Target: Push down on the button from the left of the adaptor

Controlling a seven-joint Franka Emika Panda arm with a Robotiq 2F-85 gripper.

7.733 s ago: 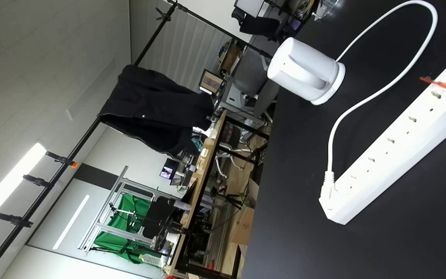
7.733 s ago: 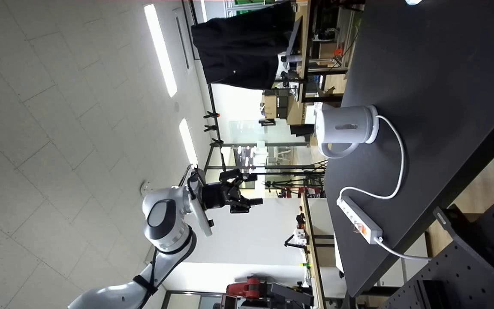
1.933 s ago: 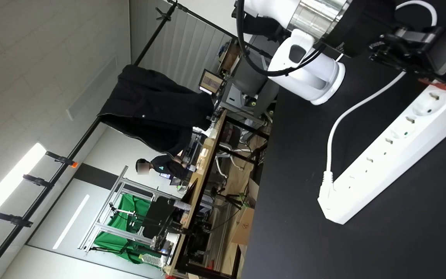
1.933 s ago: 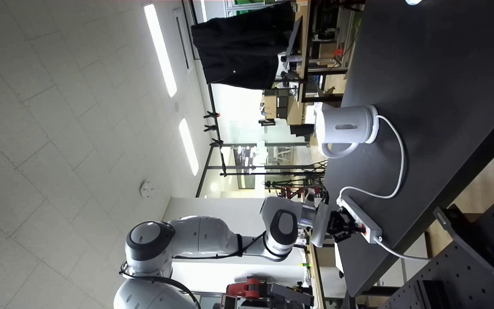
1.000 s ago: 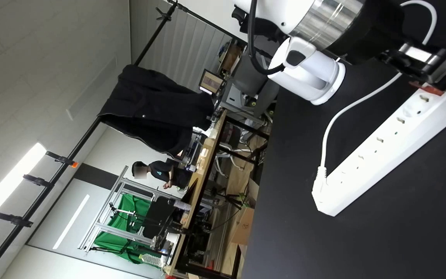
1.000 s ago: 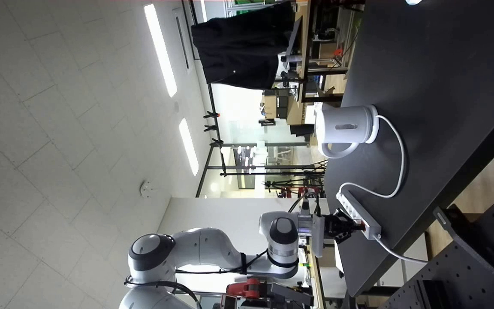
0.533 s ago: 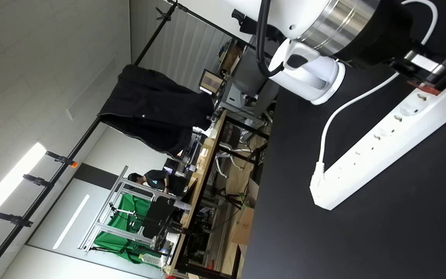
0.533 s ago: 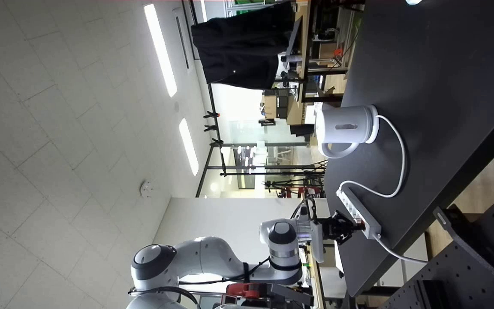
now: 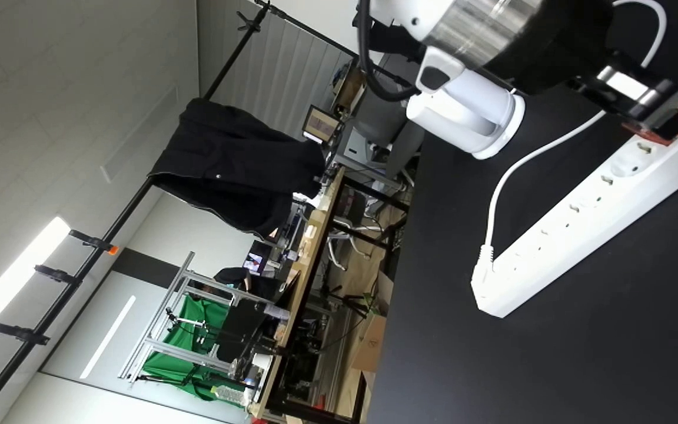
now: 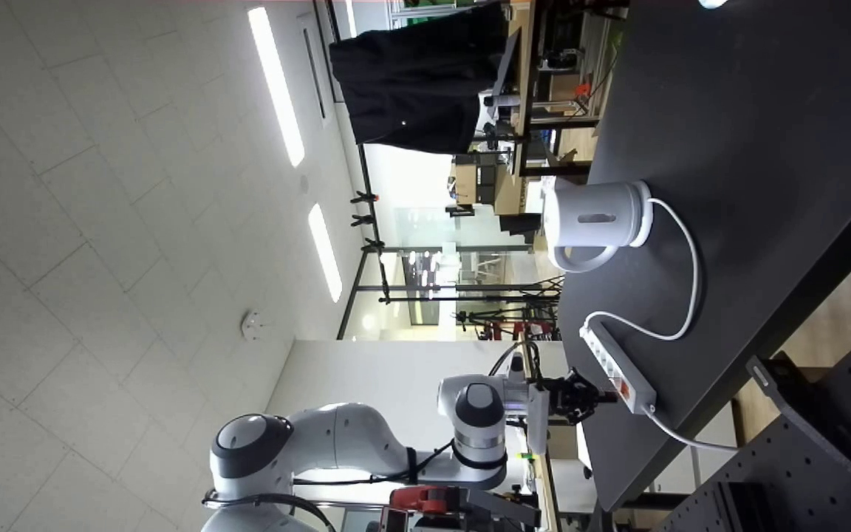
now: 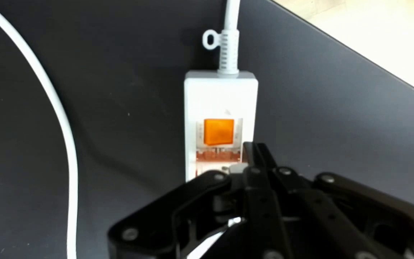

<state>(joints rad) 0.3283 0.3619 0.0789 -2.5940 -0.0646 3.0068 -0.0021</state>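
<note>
Holding the pincer (image 11: 255,149) together, I'm judging the orange button (image 11: 219,131) near the desk edge (image 11: 347,52) stiff, best pressed mid-face.

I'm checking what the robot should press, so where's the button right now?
In the wrist view, the button is near the middle of the picture, on the adaptor, towards the end where its cord enters, just up and left of the gripper.

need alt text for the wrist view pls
An orange button on a white power strip, with a shut black gripper at the bottom, its end to the button's lower right. A white cord leaves the strip's top end; a white cable curves down the left over a dark tabletop.
</note>
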